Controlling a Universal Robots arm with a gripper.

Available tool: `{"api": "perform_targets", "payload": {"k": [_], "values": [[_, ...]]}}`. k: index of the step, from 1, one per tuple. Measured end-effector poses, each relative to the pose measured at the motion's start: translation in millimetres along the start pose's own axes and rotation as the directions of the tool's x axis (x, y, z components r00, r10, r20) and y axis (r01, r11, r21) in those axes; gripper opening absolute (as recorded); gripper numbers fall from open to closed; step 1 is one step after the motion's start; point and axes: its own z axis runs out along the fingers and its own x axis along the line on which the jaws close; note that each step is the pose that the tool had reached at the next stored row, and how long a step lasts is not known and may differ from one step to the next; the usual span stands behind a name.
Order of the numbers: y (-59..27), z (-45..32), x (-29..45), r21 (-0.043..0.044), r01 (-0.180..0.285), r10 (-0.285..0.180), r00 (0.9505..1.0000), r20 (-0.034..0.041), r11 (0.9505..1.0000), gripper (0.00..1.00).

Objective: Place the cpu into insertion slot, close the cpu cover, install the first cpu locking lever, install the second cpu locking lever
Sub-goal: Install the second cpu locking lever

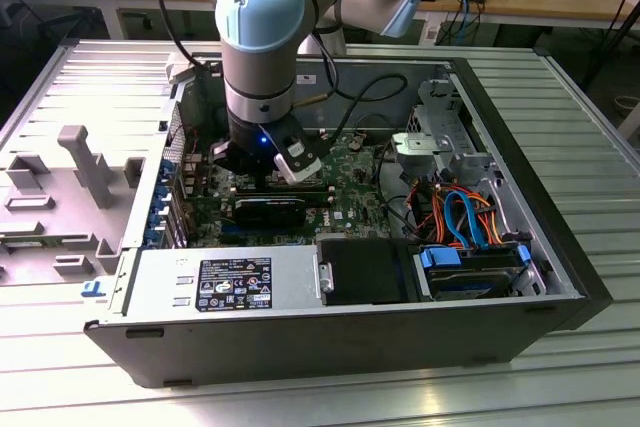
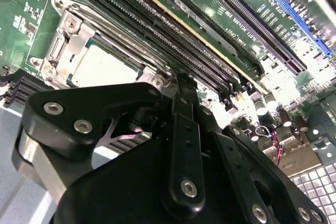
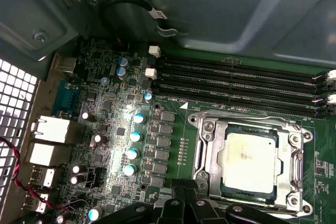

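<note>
Your pincer (image 2: 181, 85) hangs just beside the insertion slot (image 3: 202, 153) with its fingers pressed together, gripping nothing. The cpu (image 3: 248, 160) already sits in that slot, and the cpu cover (image 3: 286, 169) lies shut around it. Long memory slots (image 3: 236, 85) run alongside on the green motherboard (image 3: 105, 129).

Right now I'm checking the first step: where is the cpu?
In both wrist views the cpu lies in the insertion slot, framed by the cpu cover, beside the long memory slots on the green motherboard.
</note>
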Motion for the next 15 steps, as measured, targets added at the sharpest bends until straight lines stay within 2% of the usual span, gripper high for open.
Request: {"api": "perform_targets", "payload": {"k": [6, 15], "values": [[-4.0, -0.8, 0.6, 0.001, 0.0, 0.0, 1.0, -0.0005, 1.0, 0.11], [-1.8, 0.2, 0.0, 0.002, 0.0, 0.0, 1.0, -0.0004, 1.0, 0.11]]}}
